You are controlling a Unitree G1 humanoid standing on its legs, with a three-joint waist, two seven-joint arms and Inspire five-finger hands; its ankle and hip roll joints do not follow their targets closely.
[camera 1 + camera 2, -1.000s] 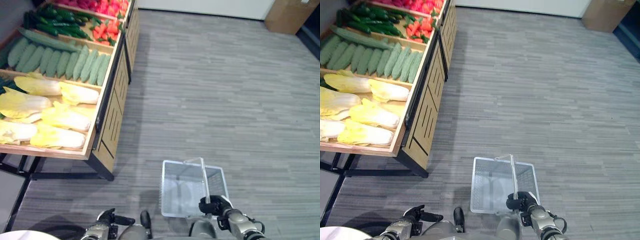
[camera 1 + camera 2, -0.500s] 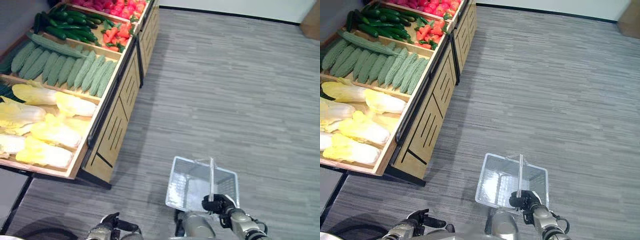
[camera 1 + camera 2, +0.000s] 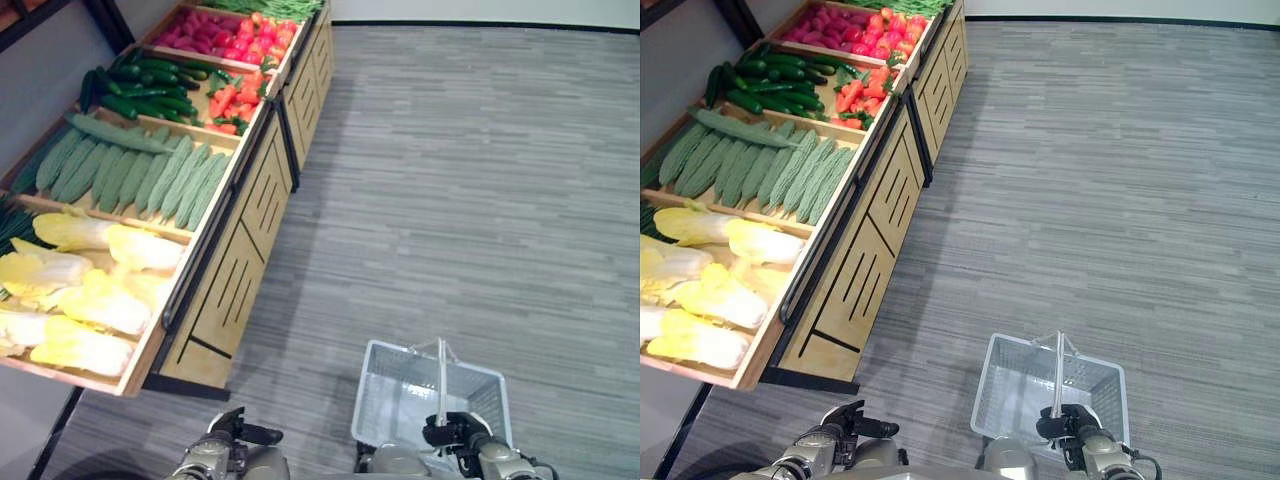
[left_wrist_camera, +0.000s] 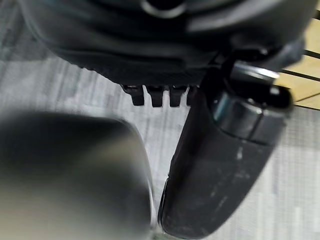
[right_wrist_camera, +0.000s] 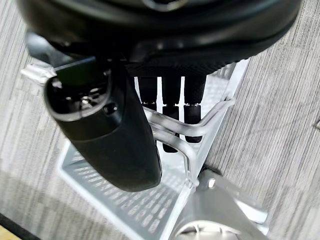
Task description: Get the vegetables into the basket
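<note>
The right hand (image 3: 1072, 424) has its fingers curled round the thin metal handle (image 3: 440, 380) of the white plastic basket (image 3: 392, 400), and the basket hangs from it with nothing inside. The left hand (image 3: 236, 434) is low beside the stand, holding nothing; its fingers are fully open, with the thumb standing out.

The vegetables all lie on the wooden display stand (image 3: 855, 270), well apart from the basket: pale yellow napa cabbages (image 3: 95, 300) in the tray nearest to the robot, then bumpy green bitter gourds (image 3: 150, 175), then dark smooth cucumbers (image 3: 150, 85) and red peppers (image 3: 235, 95) farther along the stand.

I think the main risk is the basket itself. It hangs on one narrow bar, so it can swing or tip when the body turns toward the stand, and it may knock the stand's slatted front. The cabbages are leafy, broad and soft, so one hand may crush or drop them.
</note>
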